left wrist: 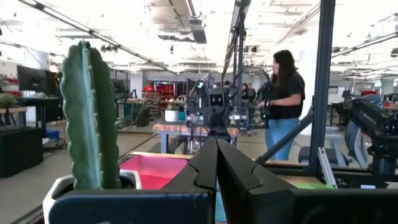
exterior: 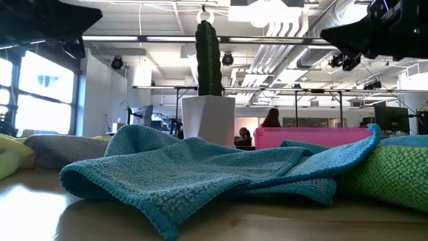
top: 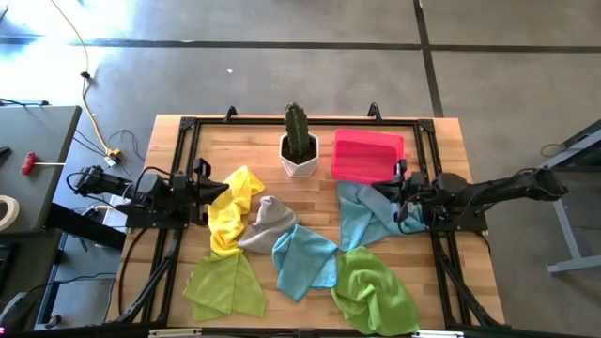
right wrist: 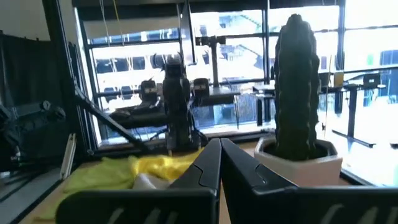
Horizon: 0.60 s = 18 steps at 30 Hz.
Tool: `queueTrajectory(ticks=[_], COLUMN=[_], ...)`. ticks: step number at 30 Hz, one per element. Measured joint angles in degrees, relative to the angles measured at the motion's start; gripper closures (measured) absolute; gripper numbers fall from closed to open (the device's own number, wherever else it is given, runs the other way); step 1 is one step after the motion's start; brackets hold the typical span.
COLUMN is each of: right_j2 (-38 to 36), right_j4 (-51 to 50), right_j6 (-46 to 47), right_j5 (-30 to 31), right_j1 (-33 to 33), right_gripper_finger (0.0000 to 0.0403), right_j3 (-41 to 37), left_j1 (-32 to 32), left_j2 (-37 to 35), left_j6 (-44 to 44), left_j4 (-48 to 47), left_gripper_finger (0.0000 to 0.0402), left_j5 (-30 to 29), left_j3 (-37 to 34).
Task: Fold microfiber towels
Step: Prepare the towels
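Observation:
Several towels lie crumpled on the wooden table: a yellow one (top: 233, 208), a grey one (top: 268, 223), a light blue one (top: 305, 258) in the middle, another light blue one (top: 368, 218) on the right, a lime green one (top: 225, 286) at near left, and a lime green one (top: 376, 289) at near right. My left gripper (top: 223, 191) hovers shut above the yellow towel's far end. My right gripper (top: 377, 188) hovers shut above the right blue towel. Both are empty; their shut fingertips show in the left wrist view (left wrist: 217, 146) and the right wrist view (right wrist: 220, 146).
A potted cactus (top: 299, 145) in a white pot stands at the far middle. A pink tray (top: 368, 155) lies to its right. A black frame (top: 188, 127) runs round the table. People (left wrist: 283, 102) stand in the room beyond.

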Motion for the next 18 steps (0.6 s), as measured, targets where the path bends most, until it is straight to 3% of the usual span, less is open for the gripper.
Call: queueTrajectory(ticks=[6,10,13,18], right_j2=[5.93,10.97,14.27,19.68], right_j4=[-3.91,-5.54,-5.5,-5.52], right_j6=[-3.58,-3.32,-3.16,2.64], right_j5=[0.68,5.05,9.19,10.16], right_j1=[0.0,0.0,0.0,0.02], right_gripper_finger=[0.0402,0.0402,0.0402,0.0402], right_j3=[7.46,11.9,14.05,16.14], left_j1=[0.0,0.0,0.0,0.0], left_j2=[4.21,9.12,14.5,26.45], left_j6=[-0.05,-0.42,-1.76,-4.4], left_j4=[5.19,5.58,5.56,5.41], left_gripper_finger=[0.0401,0.0401,0.0401,0.0401], left_j5=[-0.08,-0.47,-1.27,-2.4], left_j3=[0.02,1.72,3.41,7.36])
